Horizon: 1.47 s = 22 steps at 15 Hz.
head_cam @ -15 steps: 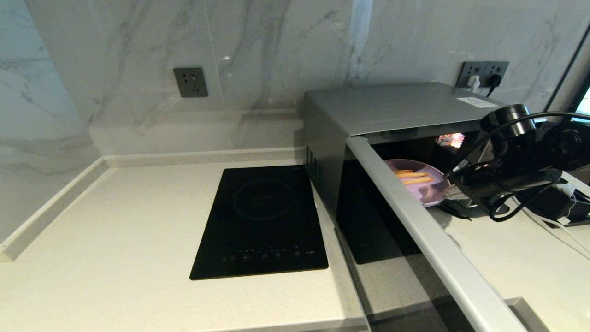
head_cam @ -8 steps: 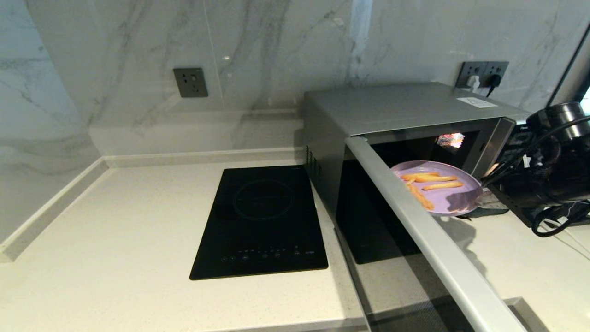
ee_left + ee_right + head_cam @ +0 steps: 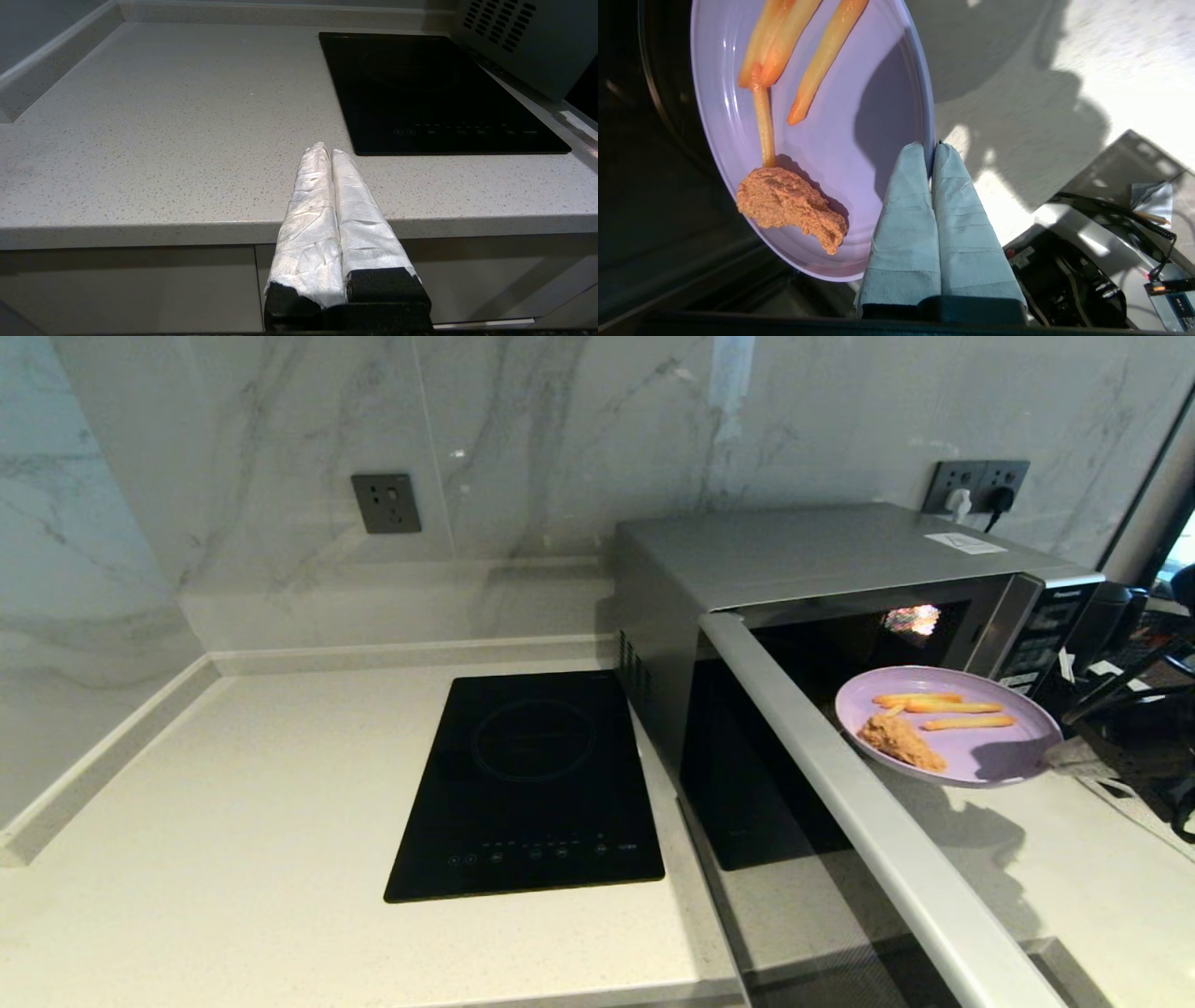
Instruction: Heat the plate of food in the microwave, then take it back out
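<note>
Outside the boxy microwave (image 3: 822, 560), right gripper (image 3: 931, 151) jaws pinch the round plate of food (image 3: 990, 747).

The left gripper (image 3: 331, 151) has two long tapering fingers (image 3: 310, 224) wrapped in crinkled silvery-white tape, set side by side on blocky black bases. The right gripper (image 3: 932, 148) looks much the same, though its fingers (image 3: 906, 224) are covered in smoother pale blue-grey tape with faint creases, above a flat black mount. In the head view, the right arm (image 3: 1144, 728) is black, with thin black cables looping along it.
</note>
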Tool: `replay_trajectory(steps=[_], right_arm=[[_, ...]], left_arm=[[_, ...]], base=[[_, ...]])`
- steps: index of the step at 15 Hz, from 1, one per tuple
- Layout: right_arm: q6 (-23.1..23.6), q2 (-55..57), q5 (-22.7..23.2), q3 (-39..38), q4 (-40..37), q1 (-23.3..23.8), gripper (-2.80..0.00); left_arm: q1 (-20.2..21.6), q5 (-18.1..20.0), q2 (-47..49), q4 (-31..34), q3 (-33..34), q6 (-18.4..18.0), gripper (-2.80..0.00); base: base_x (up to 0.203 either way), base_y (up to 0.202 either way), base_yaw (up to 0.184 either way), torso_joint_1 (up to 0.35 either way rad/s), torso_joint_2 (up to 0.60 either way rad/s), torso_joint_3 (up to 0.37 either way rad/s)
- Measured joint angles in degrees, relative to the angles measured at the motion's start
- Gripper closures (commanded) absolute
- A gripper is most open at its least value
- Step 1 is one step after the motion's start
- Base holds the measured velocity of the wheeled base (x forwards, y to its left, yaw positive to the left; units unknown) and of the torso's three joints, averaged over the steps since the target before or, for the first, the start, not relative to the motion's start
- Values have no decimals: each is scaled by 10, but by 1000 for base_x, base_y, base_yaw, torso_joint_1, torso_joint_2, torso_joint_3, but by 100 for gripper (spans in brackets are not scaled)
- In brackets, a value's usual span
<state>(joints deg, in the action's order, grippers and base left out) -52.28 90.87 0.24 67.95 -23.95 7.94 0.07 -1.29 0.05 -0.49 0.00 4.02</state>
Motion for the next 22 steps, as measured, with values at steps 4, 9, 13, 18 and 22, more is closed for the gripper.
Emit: replay_trajectory(steps=[4, 9, 13, 18, 22], right_arm=[[3, -14, 0, -7, -1, 44, 0], [8, -22, 1, -18, -5, 101, 0], [8, -19, 7, -24, -4, 158, 0], [27, -4, 30, -32, -1, 226, 0], [49, 30, 55, -46, 5, 278, 0]], left_arm=[[0, 0, 0, 0, 0, 0, 0], [0, 0, 0, 0, 0, 0, 0], [0, 0, 0, 0, 0, 0, 0], [0, 0, 0, 0, 0, 0, 0], [0, 0, 0, 0, 0, 0, 0]], base=[[0, 0, 0, 0, 0, 0], [0, 0, 0, 0, 0, 0], [0, 0, 0, 0, 0, 0], [0, 0, 0, 0, 0, 0], [0, 0, 0, 0, 0, 0]])
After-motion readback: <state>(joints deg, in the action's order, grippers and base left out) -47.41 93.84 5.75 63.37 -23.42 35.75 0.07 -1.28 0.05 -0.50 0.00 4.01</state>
